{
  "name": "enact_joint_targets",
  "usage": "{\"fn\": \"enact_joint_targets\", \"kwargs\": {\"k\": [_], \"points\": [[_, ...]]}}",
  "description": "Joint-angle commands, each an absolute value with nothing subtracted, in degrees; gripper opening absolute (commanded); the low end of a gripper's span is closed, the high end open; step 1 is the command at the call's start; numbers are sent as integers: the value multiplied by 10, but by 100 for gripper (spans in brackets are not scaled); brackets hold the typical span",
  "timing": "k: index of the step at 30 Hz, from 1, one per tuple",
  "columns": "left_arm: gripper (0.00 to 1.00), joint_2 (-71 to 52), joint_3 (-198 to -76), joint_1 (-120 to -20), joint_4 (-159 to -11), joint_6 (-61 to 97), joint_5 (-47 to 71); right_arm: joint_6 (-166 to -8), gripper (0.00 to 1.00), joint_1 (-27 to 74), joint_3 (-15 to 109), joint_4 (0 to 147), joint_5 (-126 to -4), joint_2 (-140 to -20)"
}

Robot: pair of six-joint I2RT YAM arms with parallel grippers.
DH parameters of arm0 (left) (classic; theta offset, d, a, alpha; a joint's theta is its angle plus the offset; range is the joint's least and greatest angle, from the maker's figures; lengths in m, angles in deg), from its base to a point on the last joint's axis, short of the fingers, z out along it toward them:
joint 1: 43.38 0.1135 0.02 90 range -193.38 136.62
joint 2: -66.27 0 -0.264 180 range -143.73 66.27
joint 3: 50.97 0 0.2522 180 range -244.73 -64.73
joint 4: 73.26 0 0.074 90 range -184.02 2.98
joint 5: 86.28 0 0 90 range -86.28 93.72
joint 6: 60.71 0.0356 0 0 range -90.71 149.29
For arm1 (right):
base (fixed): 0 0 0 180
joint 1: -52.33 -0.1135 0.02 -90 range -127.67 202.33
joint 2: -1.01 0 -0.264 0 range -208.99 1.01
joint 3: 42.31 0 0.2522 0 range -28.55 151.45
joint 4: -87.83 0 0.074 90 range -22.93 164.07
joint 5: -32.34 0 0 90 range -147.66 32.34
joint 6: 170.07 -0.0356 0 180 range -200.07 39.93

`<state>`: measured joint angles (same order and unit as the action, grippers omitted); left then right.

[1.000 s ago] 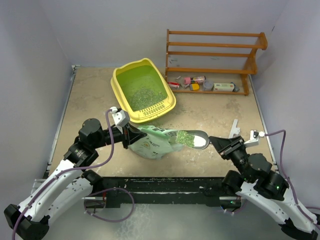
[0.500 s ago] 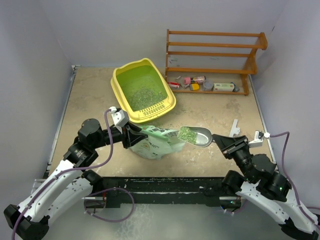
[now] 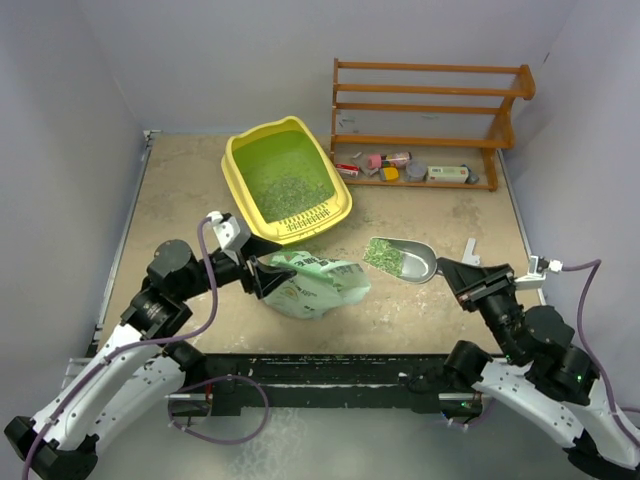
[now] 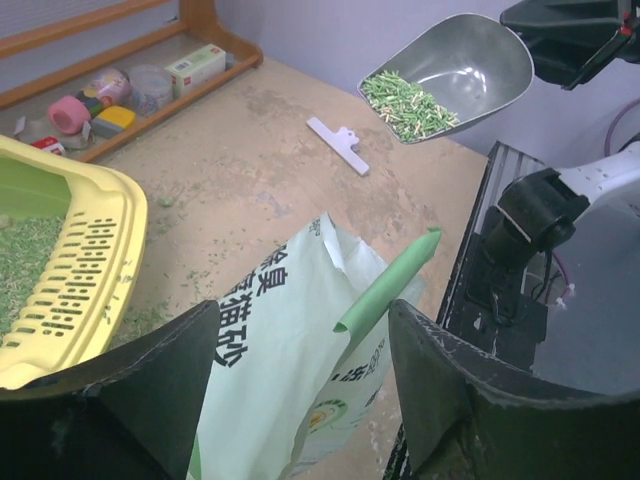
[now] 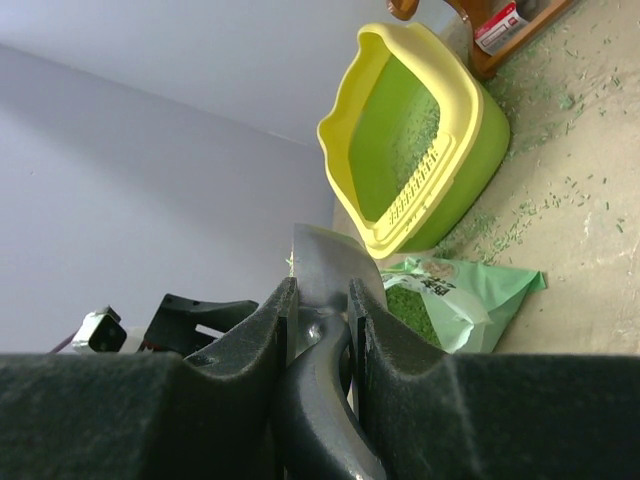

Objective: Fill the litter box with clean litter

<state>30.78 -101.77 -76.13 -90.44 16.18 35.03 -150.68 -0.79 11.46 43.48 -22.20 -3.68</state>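
Yellow plastic with a green floor, the litter box [image 3: 305, 224] sits at the far middle of the tabletop [image 3: 180, 200], its slotted grille rim turned toward you. Grey-green clean litter [image 3: 285, 192] covers part of its floor, and loose granules lie scattered on the tabletop around it.

Nearer to you, just left of centre, a soft pale-green litter bag [image 3: 318, 286] with dark print lies slumped on the tabletop. It is close to the grille rim but apart from it.

Your left fingers [image 3: 266, 279] are at the bag's left end. They are released and spread wide, with the bag's folded top edge standing between them.

Your right fingers [image 3: 448, 268] are clenched on the handle of a grey metal scoop [image 3: 410, 262]. The scoop is held above the tabletop, right of the bag and apart from it. A small heap of litter lies at its front lip.

A white clip [image 3: 468, 255] lies just right of the scoop. A brown wooden rack [image 3: 430, 110] stands at the far right, with small items on its bottom shelf.
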Motion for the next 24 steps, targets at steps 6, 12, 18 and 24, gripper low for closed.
{"fn": "enact_joint_targets", "kwargs": {"k": [6,12,18,24], "points": [[74,288,-1085,-759,-873,161,310,-1470,0,-12,187,544,-194,-123],[72,287,-1098,-760,-894,207,235,-1451,0,-12,212,595,-191,-189],[72,302,-1097,-760,-923,244,148,-1428,0,-12,252,645,-193,-271],[72,310,-1099,-760,-949,266,113,-1413,0,-12,286,692,-201,-349]]}}
